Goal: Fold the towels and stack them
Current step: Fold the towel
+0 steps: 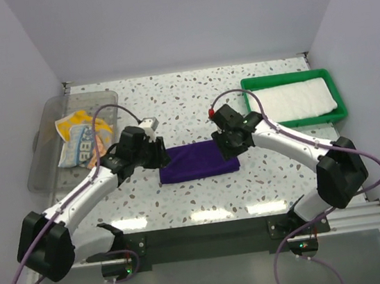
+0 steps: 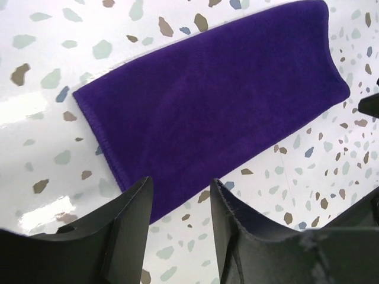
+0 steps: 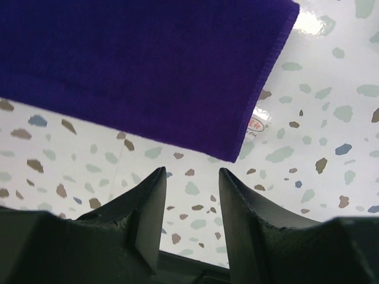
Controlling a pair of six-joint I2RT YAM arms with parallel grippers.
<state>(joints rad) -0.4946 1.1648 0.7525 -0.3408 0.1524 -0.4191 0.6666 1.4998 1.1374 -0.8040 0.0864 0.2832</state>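
Towels: 3 are seen in the top view. The purple towel (image 1: 198,160) is laid flat as a narrow rectangle on the speckled table (image 1: 170,95), near the middle, between the 2 grippers. The white towel (image 1: 295,99) is laid in the green tray (image 1: 247,87) at the far right of the table. The lettered towel (image 1: 82,143) is bunched in the clear bin (image 1: 42,165) at the far left.

The left gripper (image 1: 157,155) is placed at the left end of the purple towel. In the left wrist view this gripper (image 2: 180,186) is seen with its fingers (image 2: 127,228) parted to a moderate gap, and nothing is held between them. The near edge of the purple towel (image 2: 219,100) and some bare table are seen through the gap. The fingertips do not touch the cloth.

The right gripper (image 1: 227,145) is placed at the right end of the purple towel. In the right wrist view this gripper (image 3: 192,174) is seen with a similar moderate gap, and nothing is held. Its fingertips are over bare table, just beside the hemmed edge of the purple towel (image 3: 136,65). A small white label (image 3: 256,124) with red print is noted at the towel's corner. The print is too small to be read.
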